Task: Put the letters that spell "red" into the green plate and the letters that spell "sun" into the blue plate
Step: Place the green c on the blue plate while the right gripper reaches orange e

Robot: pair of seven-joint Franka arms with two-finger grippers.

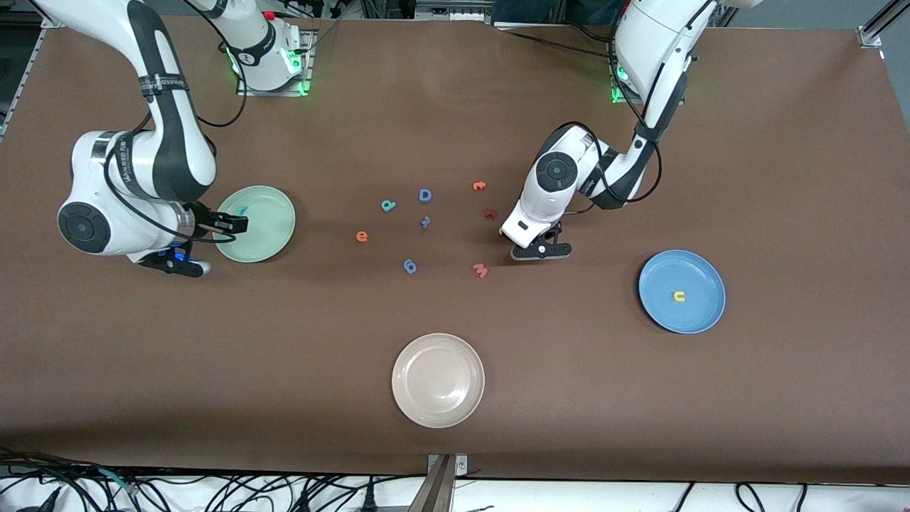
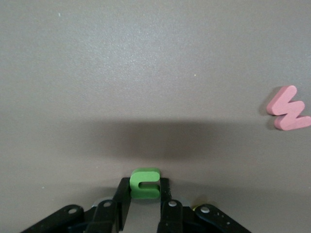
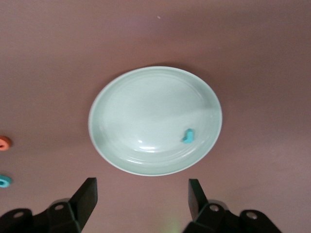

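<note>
Brown matting covers the whole surface, with both arm bases along its top edge. Toward the right arm's end sits the green plate, and a teal r lies in it near the rim. The right gripper hangs over the surface just beside that plate, fingers spread wide with nothing between them. Toward the left arm's end lies the blue plate, holding a yellow u. The left gripper is down at the surface in the middle, its fingers pinching the green s, which lies flat between them; a sliver of yellow shows just beside the gripper. A pink w lies near it on the matting. Loose letters are scattered between the two plates: a teal d, an orange e, a blue D, an orange t, a dark red letter and two small blue ones. A cream plate rests near the middle of the bottom edge, well apart from the letters.
</note>
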